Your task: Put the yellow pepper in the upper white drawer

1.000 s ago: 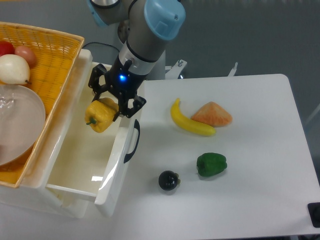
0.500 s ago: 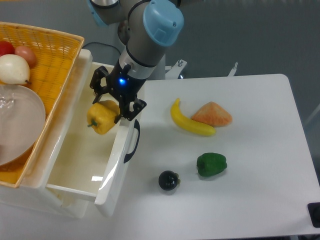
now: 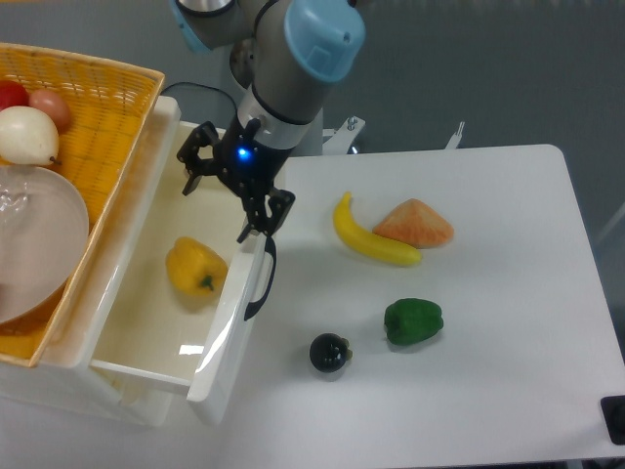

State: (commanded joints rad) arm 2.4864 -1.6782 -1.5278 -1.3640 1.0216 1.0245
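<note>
The yellow pepper [image 3: 194, 268] lies on the floor of the upper white drawer [image 3: 146, 332], near its right wall, stem toward the front. The drawer is pulled open, with its dark curved handle [image 3: 262, 278] on the front panel. My gripper [image 3: 230, 191] hangs above the drawer's back right corner, over the pepper. Its fingers are spread apart and hold nothing.
An orange-yellow woven basket [image 3: 98, 98] with fruit and a clear bowl [image 3: 34, 244] sits over the drawer's left side. On the table lie a banana [image 3: 369, 236], an orange wedge [image 3: 415, 224], a green pepper [image 3: 413, 320] and a dark round fruit [image 3: 330, 353].
The gripper has opened and let go of the yellow pepper, which dropped onto the drawer floor. The gripper has risen slightly and shifted a little right.
</note>
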